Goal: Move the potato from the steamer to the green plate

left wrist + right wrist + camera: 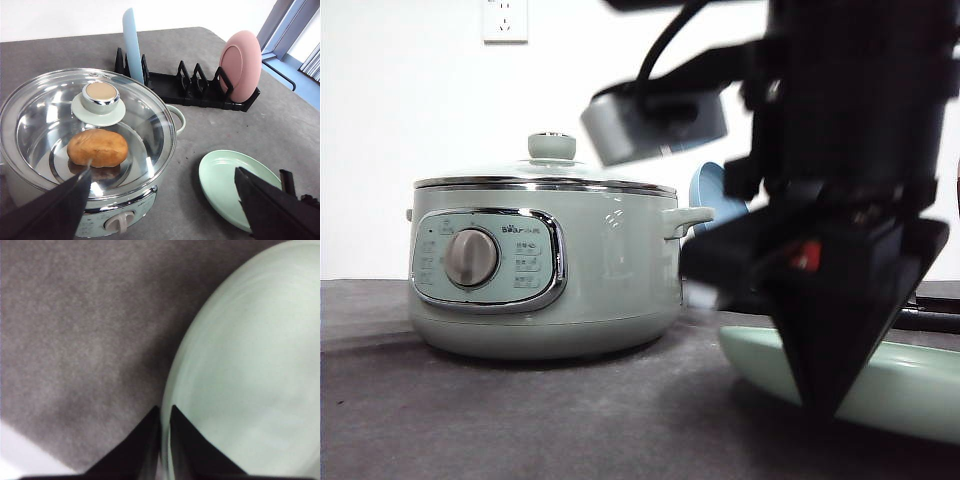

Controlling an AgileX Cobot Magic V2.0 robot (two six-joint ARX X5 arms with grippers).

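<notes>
Front view | steamer (pixel 545 270) panel logo "Bear" | button labels unreadable

A staged kitchen tabletop: grey table (pixel 280 130), dish rack (pixel 200 90), steamer (pixel 545 270), plain white wall (pixel 400 120) with socket (pixel 505 20).

orange-brown potato (pixel 98 147), sage-green steamer (pixel 545 265), seemingly mint green plate (pixel 235 185)

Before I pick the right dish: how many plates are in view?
3. A pale mint-green round plate is held tilted by its rim in the right gripper beside the steamer; a pink plate and a light blue plate stand upright in the black rack.
</notes>
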